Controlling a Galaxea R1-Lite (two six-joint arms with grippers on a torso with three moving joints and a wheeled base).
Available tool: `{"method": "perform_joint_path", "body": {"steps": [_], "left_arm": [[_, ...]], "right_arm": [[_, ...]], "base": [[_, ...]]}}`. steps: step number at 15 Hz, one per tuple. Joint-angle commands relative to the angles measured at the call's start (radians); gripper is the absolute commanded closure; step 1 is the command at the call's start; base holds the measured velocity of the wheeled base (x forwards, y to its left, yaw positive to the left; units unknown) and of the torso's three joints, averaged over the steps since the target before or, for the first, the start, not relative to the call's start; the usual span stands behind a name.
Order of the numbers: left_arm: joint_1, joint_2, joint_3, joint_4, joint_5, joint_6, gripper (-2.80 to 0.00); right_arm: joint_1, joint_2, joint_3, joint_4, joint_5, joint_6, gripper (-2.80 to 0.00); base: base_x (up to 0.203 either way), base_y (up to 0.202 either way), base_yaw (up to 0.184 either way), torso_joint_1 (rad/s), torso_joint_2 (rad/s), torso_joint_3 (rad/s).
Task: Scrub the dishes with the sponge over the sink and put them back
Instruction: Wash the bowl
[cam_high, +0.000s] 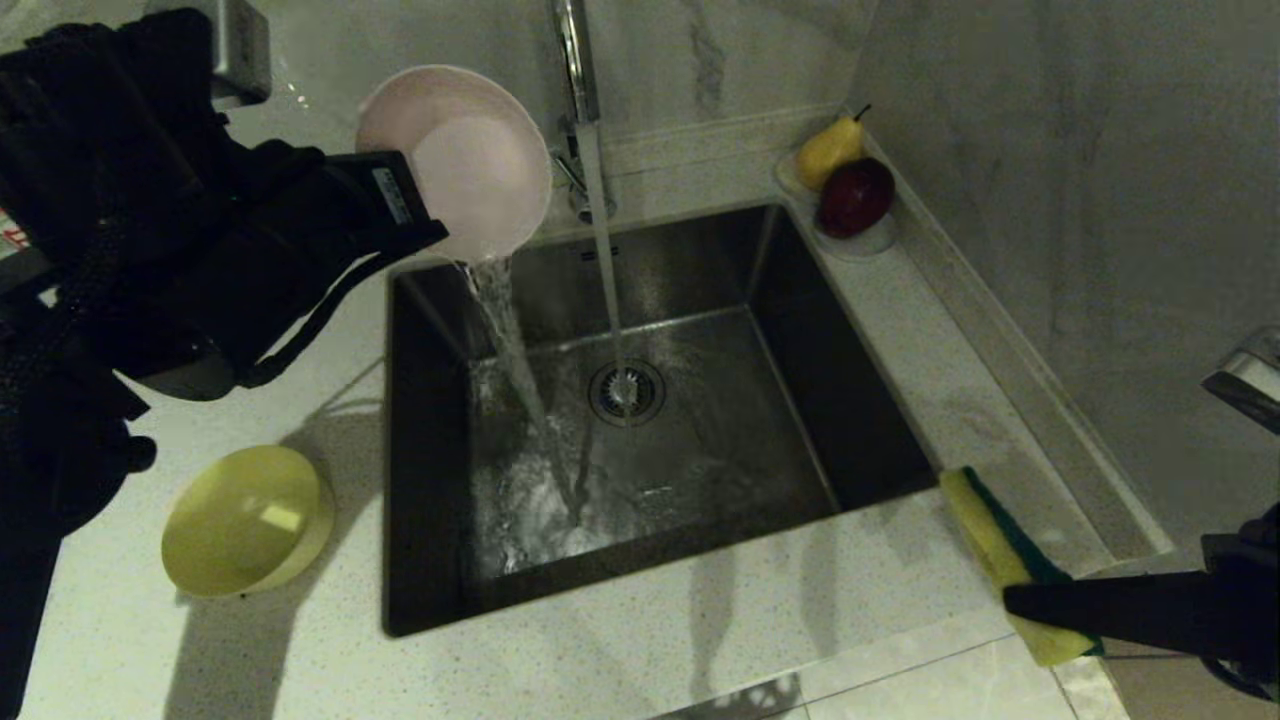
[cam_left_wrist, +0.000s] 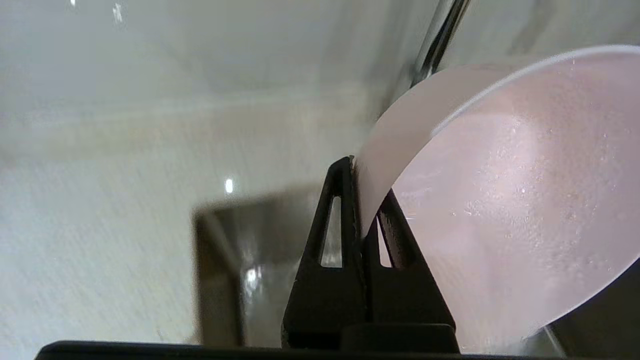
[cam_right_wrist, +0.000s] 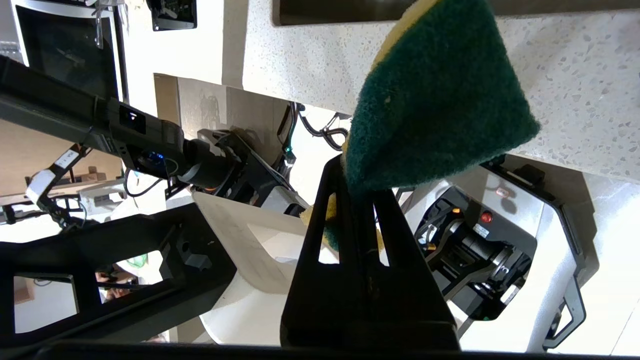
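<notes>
The pale pink bowl (cam_high: 470, 165) hangs tilted over the back left corner of the sink (cam_high: 425, 470), and water pours from it into the basin. My left gripper (cam_high: 425, 215) is shut on its rim; in the left wrist view the black fingers (cam_left_wrist: 340, 210) pinch the bowl's wall (cam_left_wrist: 500, 200). A yellow bowl (cam_high: 245, 520) rests on the counter left of the sink. My right gripper (cam_high: 1015, 600) sits at the sink's front right corner, shut on the sponge (cam_high: 995, 545). In the right wrist view the sponge's green face (cam_right_wrist: 435, 100) rises from the gripper (cam_right_wrist: 357, 180).
The chrome tap (cam_high: 575, 60) runs a thin stream onto the drain strainer (cam_high: 627, 392). A white saucer (cam_high: 870, 243) with a pear (cam_high: 828, 150) and a red apple (cam_high: 857, 195) stands at the back right corner. A marble wall closes the right side.
</notes>
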Motion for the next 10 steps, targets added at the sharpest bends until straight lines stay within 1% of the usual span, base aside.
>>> {"method": "perform_joint_path", "body": {"steps": [1,3,4,5,7,10], "left_arm": [[0.005,-0.065,0.040,-0.030,-0.017,0.055,0.00],[0.006,-0.129,0.091,-0.103,-0.026,0.117,0.00],[0.006,-0.156,0.123,-0.142,-0.042,0.141,0.00],[0.005,-0.176,0.150,-0.165,-0.060,0.150,0.00],[0.004,-0.197,0.174,-0.200,-0.075,0.145,0.00],[0.004,-0.187,0.198,-0.178,-0.073,0.121,0.00]], "right_arm": [[0.000,0.015,0.001,0.000,0.004,0.003,0.00],[0.002,0.023,0.003,0.000,0.004,0.004,0.00],[0.002,0.023,0.001,0.000,0.004,0.004,0.00],[0.002,0.023,0.001,0.000,0.004,0.004,0.00],[0.003,0.026,0.001,0.002,0.004,0.006,0.00],[0.011,0.016,-0.010,0.002,0.005,0.006,0.00]], "base": [[0.000,0.000,0.000,0.000,0.00,0.000],[0.000,0.000,0.000,0.000,0.00,0.000],[0.000,0.000,0.000,0.000,0.00,0.000],[0.000,0.000,0.000,0.000,0.00,0.000],[0.000,0.000,0.000,0.000,0.00,0.000],[0.000,0.000,0.000,0.000,0.00,0.000]]}}
